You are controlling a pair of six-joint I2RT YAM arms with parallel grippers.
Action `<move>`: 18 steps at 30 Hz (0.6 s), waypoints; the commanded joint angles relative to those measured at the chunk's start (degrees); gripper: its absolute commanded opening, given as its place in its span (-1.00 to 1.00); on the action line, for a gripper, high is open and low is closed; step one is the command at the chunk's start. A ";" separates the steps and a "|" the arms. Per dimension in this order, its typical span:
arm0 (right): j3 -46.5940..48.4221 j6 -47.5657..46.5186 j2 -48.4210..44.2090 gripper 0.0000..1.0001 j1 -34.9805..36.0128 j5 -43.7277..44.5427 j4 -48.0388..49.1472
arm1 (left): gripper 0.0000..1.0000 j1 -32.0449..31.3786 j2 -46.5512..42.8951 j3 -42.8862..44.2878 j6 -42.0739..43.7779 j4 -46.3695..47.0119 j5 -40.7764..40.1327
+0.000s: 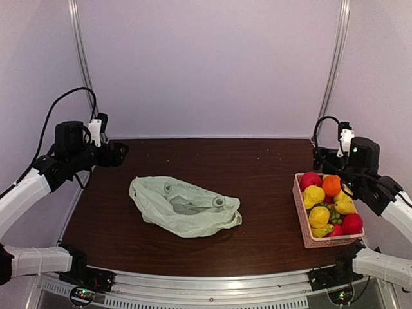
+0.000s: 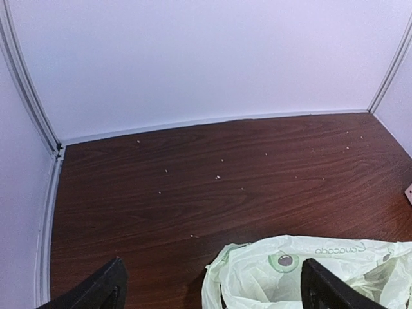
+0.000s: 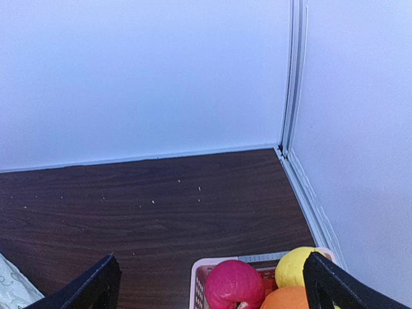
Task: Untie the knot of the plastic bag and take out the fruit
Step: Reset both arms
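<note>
Pale green plastic bag (image 1: 185, 206) lies slack and flat mid-way across the table (image 1: 257, 167), mouth loose, no knot discernible, so it reads as emptied. Yellow and orange fruit (image 1: 315, 194) sits piled in the pink basket (image 1: 301, 215) at right. Left gripper (image 2: 212, 286) and right gripper (image 3: 212, 283) hang at the table's sides, jaws spread, holding nothing. Still moving, job likely done.

Soft, even light fills the booth, slightly cool, so the white walls (image 1: 206, 64) read faintly lilac. The dark table (image 1: 257, 167) carries a dull sheen toward its far edge in the 2 wrist views. Shadows are weak, just a thin dark rim under the plastic bag (image 1: 187, 209). All 3 pictures look soft and a little grainy; the fruit (image 1: 318, 217) shows saturated, with little surface detail.
</note>
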 commanded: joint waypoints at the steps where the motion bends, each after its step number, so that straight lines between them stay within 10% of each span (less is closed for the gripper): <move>1: -3.40 -6.63 -6.03 1.00 -0.42 -3.20 11.60 | 0.93 0.52 -7.76 -2.34 3.67 1.56 -0.81; 18: -13.68 -7.50 -19.67 1.00 -0.31 -2.73 19.05 | 0.95 0.51 -26.87 -9.57 -2.09 -6.89 -15.11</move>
